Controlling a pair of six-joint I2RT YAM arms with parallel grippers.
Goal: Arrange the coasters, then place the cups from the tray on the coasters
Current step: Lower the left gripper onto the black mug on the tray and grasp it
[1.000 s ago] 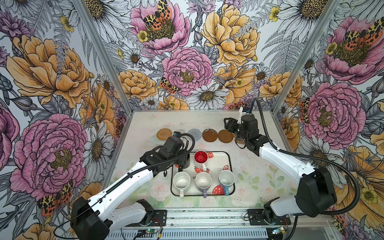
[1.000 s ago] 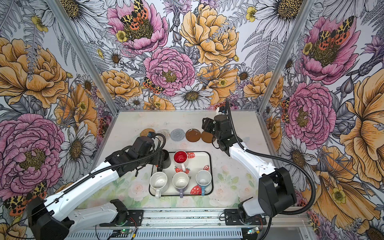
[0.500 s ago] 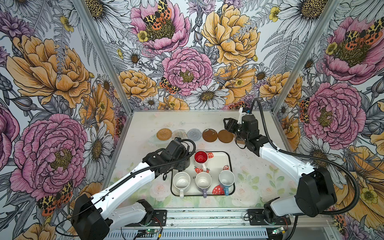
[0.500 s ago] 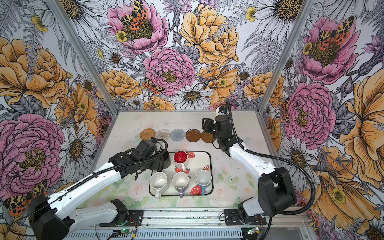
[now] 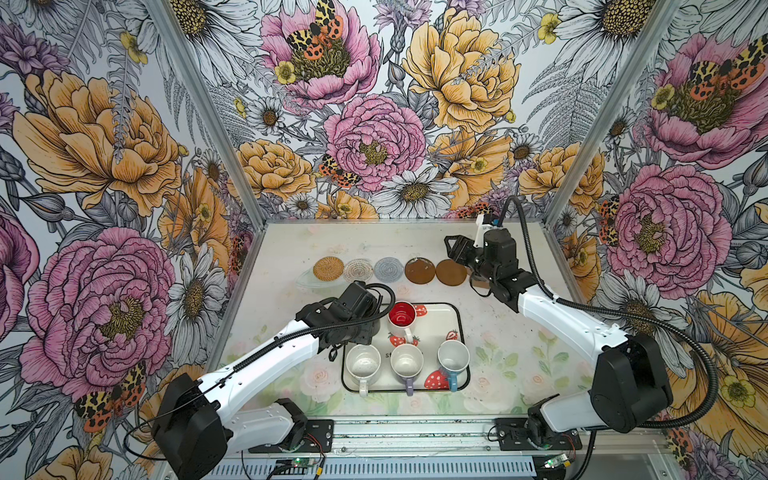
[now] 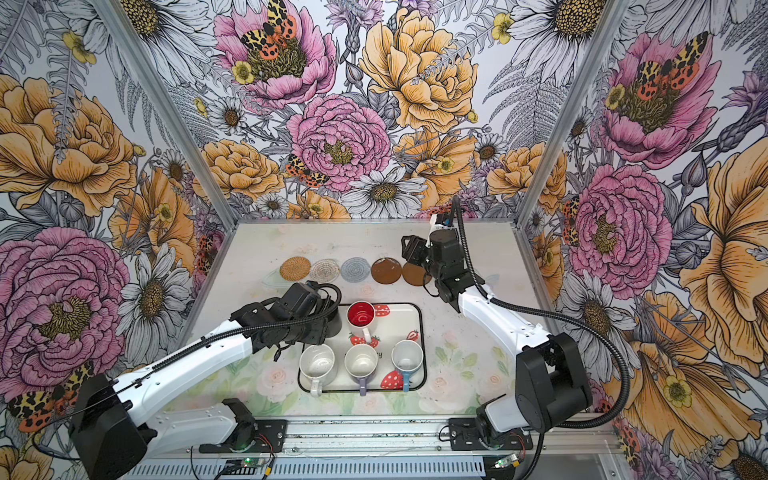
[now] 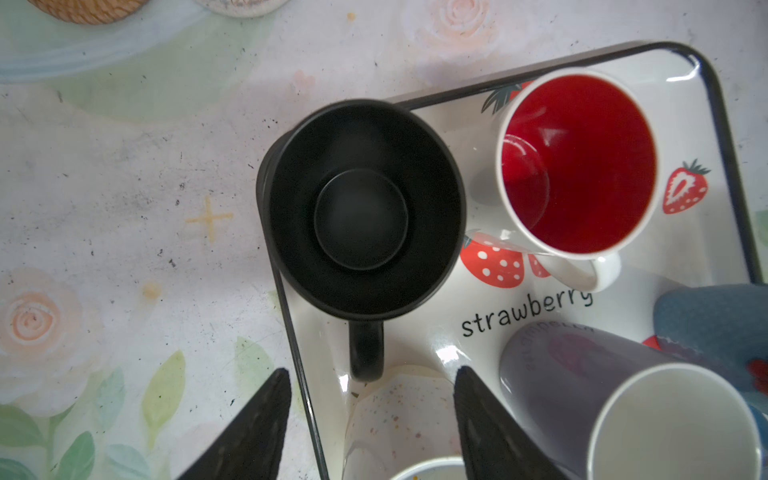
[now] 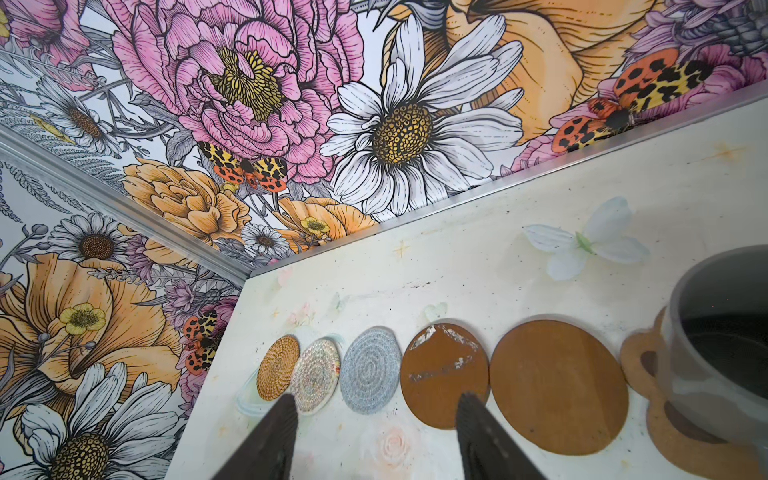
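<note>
The left gripper (image 7: 370, 419) hangs spread and empty. The handle of the black mug (image 7: 361, 208) reaches just between its tips, untouched. That mug stands at a corner of the strawberry tray (image 7: 725, 124), beside the red-lined mug (image 7: 577, 166). The right gripper (image 8: 376, 428), also spread and empty, hovers over the row of coasters (image 5: 388, 269) (the grey mug (image 8: 723, 353) sits on the paw-shaped coaster (image 8: 640, 361)). The table (image 5: 291, 249) is pale, scuffed and rose-printed. Huge painted flowers cover the walls (image 5: 374, 137).
</note>
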